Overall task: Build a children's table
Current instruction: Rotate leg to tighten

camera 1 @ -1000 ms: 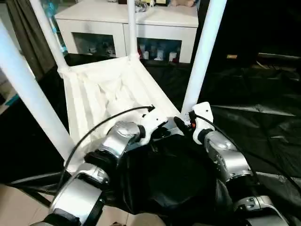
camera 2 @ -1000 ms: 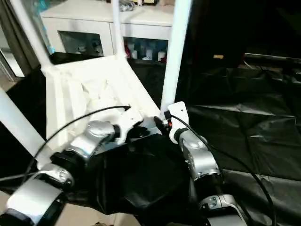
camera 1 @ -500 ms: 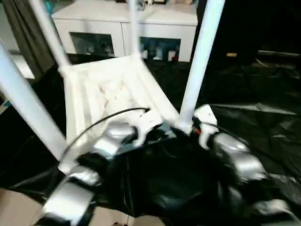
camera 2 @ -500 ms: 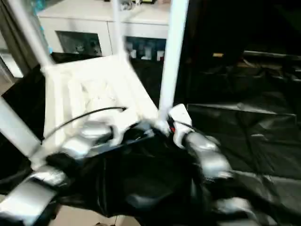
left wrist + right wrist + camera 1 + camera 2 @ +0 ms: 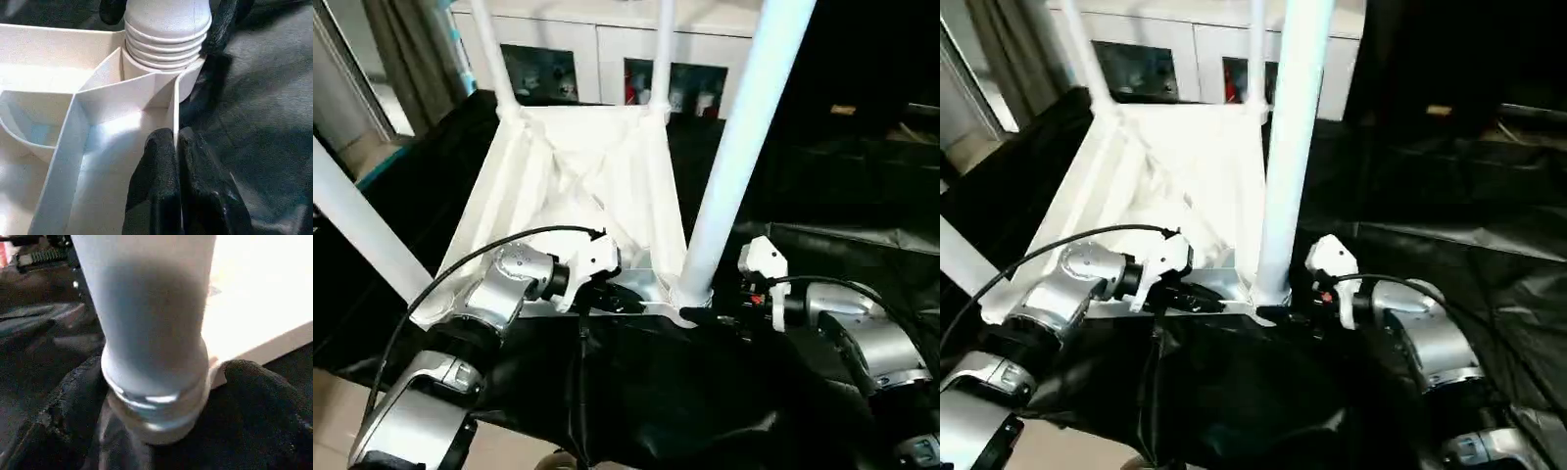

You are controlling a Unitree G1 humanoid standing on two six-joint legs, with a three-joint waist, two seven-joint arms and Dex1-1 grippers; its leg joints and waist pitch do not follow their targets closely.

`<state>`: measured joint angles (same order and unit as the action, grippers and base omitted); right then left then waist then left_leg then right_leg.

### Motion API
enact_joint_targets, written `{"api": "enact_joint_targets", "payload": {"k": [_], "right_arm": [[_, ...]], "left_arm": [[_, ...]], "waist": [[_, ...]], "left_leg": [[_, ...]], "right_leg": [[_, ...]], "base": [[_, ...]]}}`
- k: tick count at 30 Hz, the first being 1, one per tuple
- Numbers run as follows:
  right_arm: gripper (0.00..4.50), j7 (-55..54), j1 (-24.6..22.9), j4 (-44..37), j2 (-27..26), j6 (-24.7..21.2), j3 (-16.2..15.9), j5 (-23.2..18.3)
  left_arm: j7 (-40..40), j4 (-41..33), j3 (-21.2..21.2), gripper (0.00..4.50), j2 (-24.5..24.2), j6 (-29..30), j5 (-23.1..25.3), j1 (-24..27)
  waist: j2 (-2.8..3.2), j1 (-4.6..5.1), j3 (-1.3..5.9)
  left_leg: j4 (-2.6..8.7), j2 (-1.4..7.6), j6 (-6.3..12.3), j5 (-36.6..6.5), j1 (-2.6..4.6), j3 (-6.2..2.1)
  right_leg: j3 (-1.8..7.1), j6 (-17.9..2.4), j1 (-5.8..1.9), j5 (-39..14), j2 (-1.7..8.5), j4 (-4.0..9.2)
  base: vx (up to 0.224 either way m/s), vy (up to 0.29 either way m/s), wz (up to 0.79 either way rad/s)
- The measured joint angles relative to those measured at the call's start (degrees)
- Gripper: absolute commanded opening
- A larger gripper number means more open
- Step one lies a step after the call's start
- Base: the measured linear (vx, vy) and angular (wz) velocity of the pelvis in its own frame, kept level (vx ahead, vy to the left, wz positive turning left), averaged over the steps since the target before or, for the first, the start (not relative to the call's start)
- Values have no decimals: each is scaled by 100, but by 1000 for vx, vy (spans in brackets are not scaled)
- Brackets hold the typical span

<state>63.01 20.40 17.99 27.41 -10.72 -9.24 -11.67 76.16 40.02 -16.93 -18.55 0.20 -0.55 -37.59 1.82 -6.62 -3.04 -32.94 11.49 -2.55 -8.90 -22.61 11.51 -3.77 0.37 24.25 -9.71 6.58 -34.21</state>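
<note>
Black crinkly cloth (image 5: 862,294) covers the work surface, and a white cabinet with glass doors (image 5: 607,59) stands far beyond both hands. On the cloth lies the small white plastic table top (image 5: 578,186), upside down so its ribbed underside faces up and the long white tube legs (image 5: 744,147) can stand in the round corner holes. All four legs point up, so the job looks almost done.

On the left, the left gripper (image 5: 175,147) has its two black fingers (image 5: 156,161) pinched tight on a thin white rib of the table top. That grip probably keeps the top from sliding while the leg is worked on.

Just past those fingers is the near corner hole, and the ringed bottom of one leg (image 5: 166,29) sits in it. Some rings are above the rim, so it may need more turning.

On the right, the right gripper (image 5: 710,315) is spread wide, one black finger on each side of that leg's base (image 5: 151,382). It looks ready to turn or press it. Whether the fingers touch it is hard to tell.
</note>
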Motion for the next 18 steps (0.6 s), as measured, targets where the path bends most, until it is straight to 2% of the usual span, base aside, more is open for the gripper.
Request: {"api": "enact_joint_targets", "payload": {"k": [1,2,5,8,11,18], "right_arm": [[419,9,0,-11,-1,-6,-16,-3],[385,23,-1,-26,-3,-13,-25,-3],[382,84,-1,-46,-30,-21,-41,-2],[348,89,-1,-47,-50,-4,-43,4],[339,126,-2,-47,-66,2,-54,2],[284,134,-9,-69,-74,9,-64,-4]], "left_arm": [[21,-30,0,0,-14,18,-6,19],[44,-48,0,0,-26,34,-14,31],[56,-84,0,0,-49,68,-28,45],[56,-105,5,0,-62,81,-35,58],[57,-105,15,0,-62,92,-35,60],[56,-108,28,0,-69,101,-35,60]], "waist": [[0,4,0],[-1,7,-1],[-3,15,-2],[-5,24,-3],[-11,27,-7],[-12,30,-7]], "left_leg": [[-7,6,-20,-11,0,1],[-15,13,-25,-13,1,1],[-25,18,-33,-10,2,3],[-39,18,-33,-10,1,6],[-42,18,-33,-10,1,6],[-56,24,-33,-10,2,5]], "right_leg": [[1,0,-4,1,-5,0],[2,-1,-10,2,-9,0],[8,-1,-24,3,-14,0],[13,-1,-28,4,-14,0],[13,2,-28,16,-14,-1],[12,3,-26,17,-15,-19]], "base": [[0,0,0],[0,0,0],[0,0,0],[0,0,0],[0,0,0],[0,0,0]]}}
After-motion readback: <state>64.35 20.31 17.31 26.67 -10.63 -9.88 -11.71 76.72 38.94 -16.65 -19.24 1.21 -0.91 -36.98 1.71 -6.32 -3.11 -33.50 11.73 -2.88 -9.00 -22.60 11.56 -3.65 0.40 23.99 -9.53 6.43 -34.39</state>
